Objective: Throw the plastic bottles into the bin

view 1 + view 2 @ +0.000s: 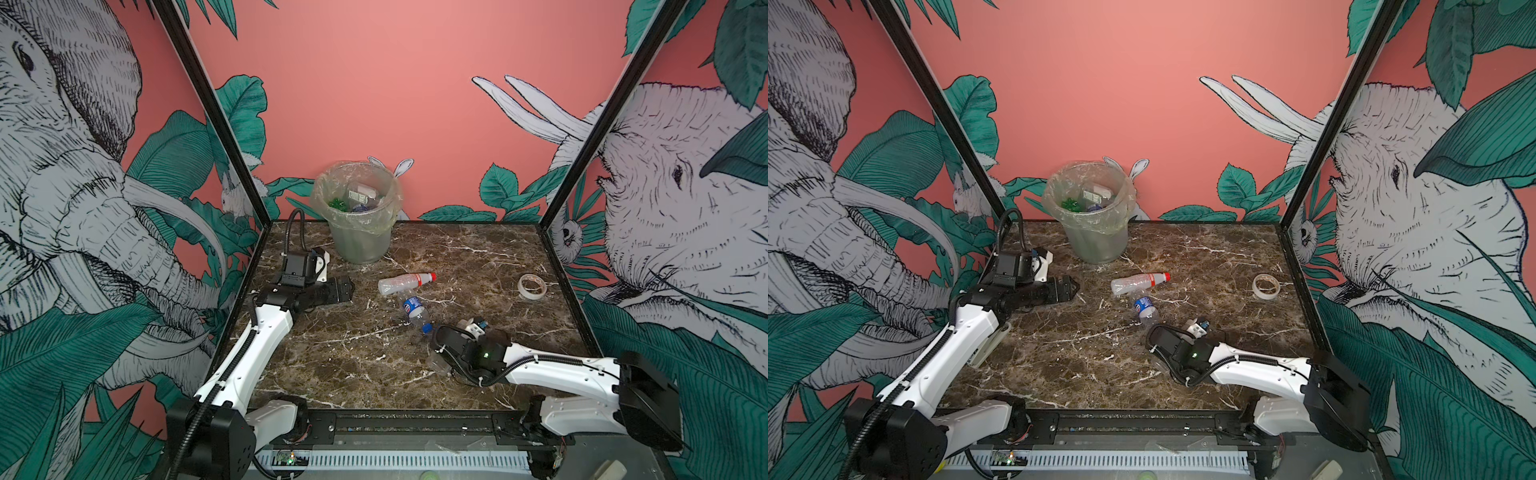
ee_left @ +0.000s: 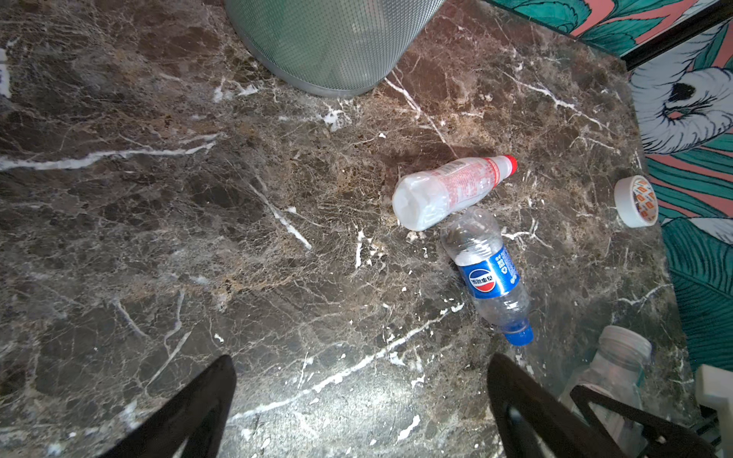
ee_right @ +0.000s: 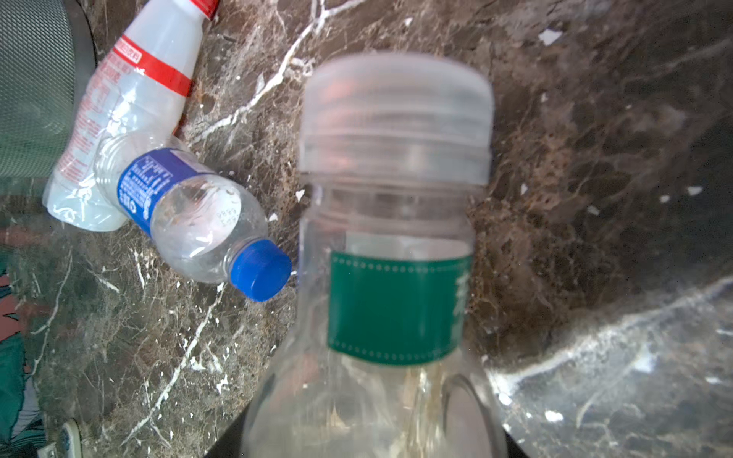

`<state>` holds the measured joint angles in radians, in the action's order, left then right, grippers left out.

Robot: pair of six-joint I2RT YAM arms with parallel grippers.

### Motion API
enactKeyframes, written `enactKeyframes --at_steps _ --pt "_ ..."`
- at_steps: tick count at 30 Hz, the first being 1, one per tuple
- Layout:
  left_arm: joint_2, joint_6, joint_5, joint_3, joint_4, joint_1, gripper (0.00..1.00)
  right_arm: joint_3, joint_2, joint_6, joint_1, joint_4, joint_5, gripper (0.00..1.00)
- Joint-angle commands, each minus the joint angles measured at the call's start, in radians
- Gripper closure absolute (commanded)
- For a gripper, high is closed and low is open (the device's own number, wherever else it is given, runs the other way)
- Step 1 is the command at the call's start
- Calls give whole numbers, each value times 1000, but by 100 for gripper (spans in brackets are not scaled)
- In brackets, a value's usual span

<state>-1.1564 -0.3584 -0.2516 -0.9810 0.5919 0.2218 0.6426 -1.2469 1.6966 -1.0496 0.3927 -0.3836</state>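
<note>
Green-labelled bottle (image 3: 392, 309) gripped by right claw (image 1: 439, 351); left claw (image 2: 361, 361) wide open

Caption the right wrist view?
A green-labelled bottle fills the foreground; blue-capped bottle and red-capped bottle lie beyond.

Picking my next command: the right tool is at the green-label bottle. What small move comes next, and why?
Probably lift straight up. The right tool looks closed on the green-label bottle, low at the table, and the blue-capped bottle lies close beside it; the bin stands at the far back.
</note>
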Motion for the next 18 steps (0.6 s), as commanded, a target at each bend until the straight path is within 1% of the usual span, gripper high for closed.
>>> enactKeyframes --at_steps 1,5,8,11,14,16,18 --pt "-9 -33 -9 5 -37 0 1 -14 43 -124 86 -66 52 41" --pt "-44 -63 -19 -9 -68 0 1 60 84 -298 151 46 58 40" --pt "-74 -76 -38 -38 -61 0 1 96 112 -471 204 13 103 39" --pt "-68 -80 -21 -44 -66 1 1 144 122 -587 245 1 120 38" --pt "-50 -75 12 -38 -78 0 1 218 105 -680 289 27 148 37" --pt "-46 -60 32 -39 -80 -1 1 269 101 -745 296 26 154 38" --pt "-51 -29 72 -60 -67 -1 1 321 104 -781 298 12 144 39"
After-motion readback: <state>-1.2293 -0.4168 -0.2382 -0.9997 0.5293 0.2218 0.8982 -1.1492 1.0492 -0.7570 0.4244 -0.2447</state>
